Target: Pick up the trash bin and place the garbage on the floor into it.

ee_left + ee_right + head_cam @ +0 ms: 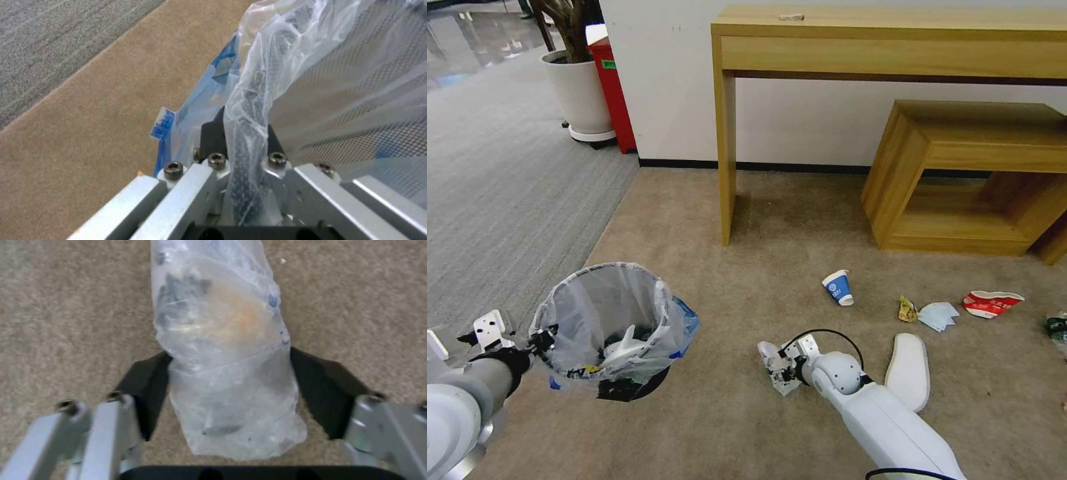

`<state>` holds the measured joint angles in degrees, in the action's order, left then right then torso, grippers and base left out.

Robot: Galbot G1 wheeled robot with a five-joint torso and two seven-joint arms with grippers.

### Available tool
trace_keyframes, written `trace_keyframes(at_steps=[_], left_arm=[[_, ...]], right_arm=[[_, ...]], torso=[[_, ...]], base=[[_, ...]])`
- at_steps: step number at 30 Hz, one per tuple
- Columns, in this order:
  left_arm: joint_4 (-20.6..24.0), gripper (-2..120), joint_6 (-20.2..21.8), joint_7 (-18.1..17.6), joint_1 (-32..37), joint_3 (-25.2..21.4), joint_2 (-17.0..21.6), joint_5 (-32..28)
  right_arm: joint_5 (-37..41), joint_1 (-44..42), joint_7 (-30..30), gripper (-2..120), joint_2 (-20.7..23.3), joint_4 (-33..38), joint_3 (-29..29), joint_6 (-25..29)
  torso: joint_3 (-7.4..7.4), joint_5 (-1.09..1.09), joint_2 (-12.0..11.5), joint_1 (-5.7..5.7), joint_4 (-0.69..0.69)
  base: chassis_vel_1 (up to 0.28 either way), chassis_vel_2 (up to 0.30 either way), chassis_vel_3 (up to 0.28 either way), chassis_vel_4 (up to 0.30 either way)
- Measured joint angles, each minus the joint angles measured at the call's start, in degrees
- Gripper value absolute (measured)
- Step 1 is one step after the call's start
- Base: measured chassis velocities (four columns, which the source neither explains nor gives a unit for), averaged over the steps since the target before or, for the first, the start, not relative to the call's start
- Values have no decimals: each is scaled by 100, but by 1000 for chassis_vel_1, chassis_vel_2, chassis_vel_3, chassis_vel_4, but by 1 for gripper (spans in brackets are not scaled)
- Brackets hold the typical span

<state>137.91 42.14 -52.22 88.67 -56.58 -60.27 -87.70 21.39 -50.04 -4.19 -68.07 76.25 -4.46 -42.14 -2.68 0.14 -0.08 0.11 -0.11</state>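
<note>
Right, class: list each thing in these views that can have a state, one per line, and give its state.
Trash bin: held off the floor, tilted, slipper inside.
Left gripper: shut on the bin's rim.
Right gripper: fingers touching a clear plastic-wrapped bundle on the carpet.
Paper cup: tipped over on the floor.
Red-white bowl: crushed, on the floor.
Blue mask: crumpled, on the floor.
White slipper: flat on the carpet.
</note>
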Motion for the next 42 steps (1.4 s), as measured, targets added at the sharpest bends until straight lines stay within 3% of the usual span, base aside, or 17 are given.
trace_keyframes(at_steps=[5,8,11,18,23,29,35,42], left_arm=[[26,1,0,-6,1,33,-21,25],[38,1,0,-6,9,33,-26,27],[59,1,0,-8,28,28,-31,33],[77,1,0,-10,44,27,-27,35],[81,1,0,-10,43,47,3,35],[111,1,-1,-4,54,303,173,80],[-1,1,-1,25,8,570,383,112],[-150,1,-1,237,-34,813,681,207]], right_arm=[[10,-35,-29,43,60,54,59,0],[9,-39,-36,37,69,62,65,0],[11,-48,-64,22,101,91,69,0],[206,-70,-32,0,154,286,194,0],[489,-95,10,0,257,568,357,50],[1189,-54,-3,0,612,1370,844,1217],[1880,124,-80,0,892,1984,1167,1689],[2609,371,-678,0,1160,2576,1398,2387]], torso=[[0,0,0,0,0],[0,0,0,0,0],[0,0,0,0,0],[0,0,0,0,0],[0,0,0,0,1],[0,0,0,0,0],[0,0,0,0,0],[0,0,0,0,0]], base=[[0,0,0,0],[0,0,0,0],[0,0,0,0],[0,0,0,0],[0,0,0,0],[0,0,0,0],[0,0,0,0],[0,0,0,0]])
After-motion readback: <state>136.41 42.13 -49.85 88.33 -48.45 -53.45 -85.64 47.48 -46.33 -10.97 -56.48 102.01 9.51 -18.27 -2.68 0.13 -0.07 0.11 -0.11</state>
